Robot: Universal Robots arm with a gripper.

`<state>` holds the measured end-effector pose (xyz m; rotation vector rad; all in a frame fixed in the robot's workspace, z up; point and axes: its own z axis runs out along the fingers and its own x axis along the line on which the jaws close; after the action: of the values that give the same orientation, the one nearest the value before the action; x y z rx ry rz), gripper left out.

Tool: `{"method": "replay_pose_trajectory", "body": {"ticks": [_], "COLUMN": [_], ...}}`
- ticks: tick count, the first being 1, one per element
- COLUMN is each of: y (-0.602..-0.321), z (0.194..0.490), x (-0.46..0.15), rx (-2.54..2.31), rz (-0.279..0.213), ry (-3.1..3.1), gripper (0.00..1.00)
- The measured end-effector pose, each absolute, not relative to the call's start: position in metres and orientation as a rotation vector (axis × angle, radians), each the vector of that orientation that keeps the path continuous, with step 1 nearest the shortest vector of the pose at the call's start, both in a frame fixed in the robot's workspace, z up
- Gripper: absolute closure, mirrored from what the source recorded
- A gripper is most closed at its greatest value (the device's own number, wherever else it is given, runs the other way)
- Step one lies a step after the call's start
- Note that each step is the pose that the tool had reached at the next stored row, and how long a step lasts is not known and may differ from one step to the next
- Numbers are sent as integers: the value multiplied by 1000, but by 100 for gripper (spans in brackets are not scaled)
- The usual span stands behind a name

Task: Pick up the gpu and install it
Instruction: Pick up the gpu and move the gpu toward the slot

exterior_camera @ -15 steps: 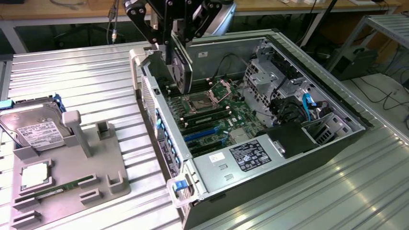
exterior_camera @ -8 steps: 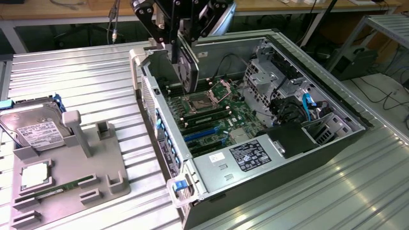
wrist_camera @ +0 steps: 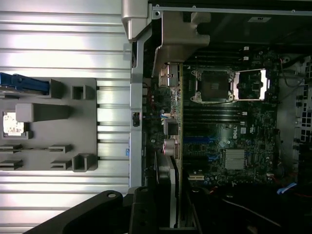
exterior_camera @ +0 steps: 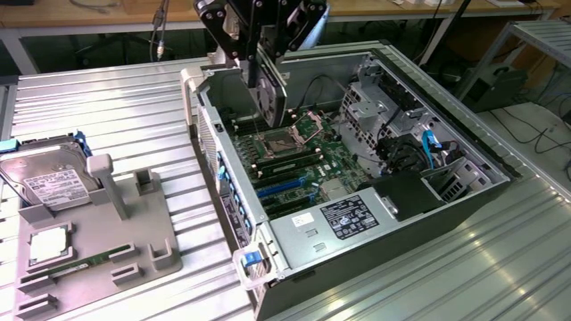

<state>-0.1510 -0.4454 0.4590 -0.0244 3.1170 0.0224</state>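
One gpu (exterior_camera: 270, 100), clamped in the pincer (exterior_camera: 264, 47), hangs upright over the open computer case (exterior_camera: 375, 267), above the motherboard (exterior_camera: 312, 167) inside it. Pickup looks done; seating remains, with the card judged clear of any slot. The pincer's upper part is cut off, and the card's lower edge is hard to separate from the board.

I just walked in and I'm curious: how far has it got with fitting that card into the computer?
Picking up looks done: the gripper is clamped on the graphics card, held upright over the open computer case. In hand: it hangs over the green main board. Left: the card is not yet seated in a slot.
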Motion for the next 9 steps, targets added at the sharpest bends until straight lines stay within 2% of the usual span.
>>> {"method": "replay_pose_trajectory", "body": {"ticks": [9], "y": [-445], "z": [459], "x": [-139], "rx": [-24], "rz": [23], "ry": [3117], "gripper": [72]}}
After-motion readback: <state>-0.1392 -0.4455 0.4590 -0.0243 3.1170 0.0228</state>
